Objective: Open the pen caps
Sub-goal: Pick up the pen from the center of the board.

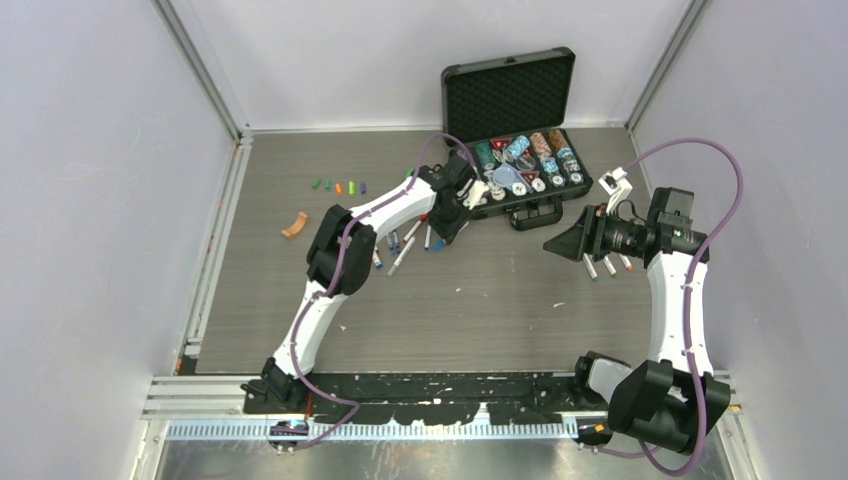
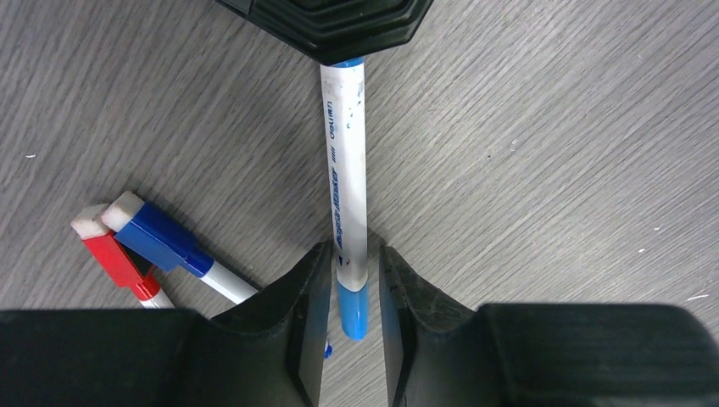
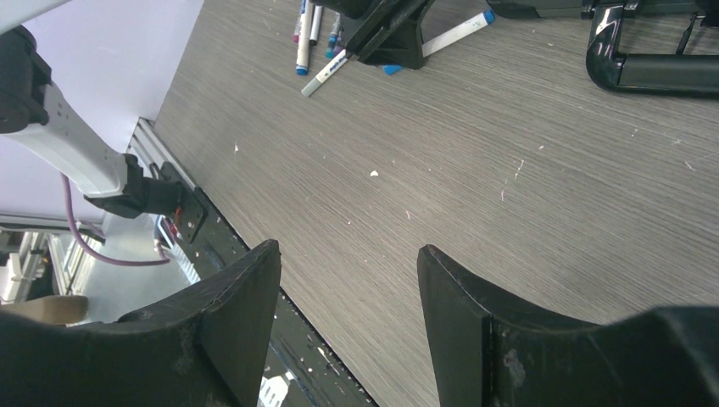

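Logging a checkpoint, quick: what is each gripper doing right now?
Left gripper: jaws close on either side of the blue pen near its blue cap; whether it is gripped cannot be told.
Right gripper: open, holding nothing.

Matt wood-grain table (image 2: pixel 551 127), glossy white plastic pen (image 2: pixel 348 170) with smooth blue cap (image 2: pixel 353 309), matt black left end effector (image 2: pixel 354 259).

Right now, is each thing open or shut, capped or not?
blue pen: cap on
left tool: fingers either side of the blue pen, grip unclear
right tool: open, empty
poker chip case: open, lid up
loose caps: off, lying in a row
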You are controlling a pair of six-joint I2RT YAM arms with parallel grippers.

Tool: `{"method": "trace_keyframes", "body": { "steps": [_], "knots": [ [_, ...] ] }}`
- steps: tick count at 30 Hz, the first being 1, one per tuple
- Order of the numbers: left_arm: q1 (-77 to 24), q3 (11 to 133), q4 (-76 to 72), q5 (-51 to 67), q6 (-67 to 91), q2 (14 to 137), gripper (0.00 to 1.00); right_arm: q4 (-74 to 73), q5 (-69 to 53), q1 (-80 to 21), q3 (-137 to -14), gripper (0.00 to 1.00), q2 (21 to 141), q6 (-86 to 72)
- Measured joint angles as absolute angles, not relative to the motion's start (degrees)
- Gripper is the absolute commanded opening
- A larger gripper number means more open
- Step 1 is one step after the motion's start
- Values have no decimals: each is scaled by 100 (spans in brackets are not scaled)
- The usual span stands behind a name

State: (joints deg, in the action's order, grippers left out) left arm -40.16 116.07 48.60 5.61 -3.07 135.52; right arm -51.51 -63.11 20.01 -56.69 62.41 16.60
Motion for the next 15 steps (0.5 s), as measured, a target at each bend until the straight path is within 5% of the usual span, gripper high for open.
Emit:
{"method": "trace_keyframes", "body": {
  "steps": [2, 3, 15],
  "knots": [
    [-4016, 11603, 4853, 550, -316, 13552, 3, -5151, -6311, 2001, -5669, 65, 6241, 1662],
    [-4014, 11601, 4849, 543, -296, 13552, 0, -5151, -6313, 2001, -5669, 65, 6241, 1662],
    [-3999, 10755, 4729, 1341, 119, 12862, 0, -5417, -6436, 1994, -5708, 65, 6318, 2001]
  ]
}}
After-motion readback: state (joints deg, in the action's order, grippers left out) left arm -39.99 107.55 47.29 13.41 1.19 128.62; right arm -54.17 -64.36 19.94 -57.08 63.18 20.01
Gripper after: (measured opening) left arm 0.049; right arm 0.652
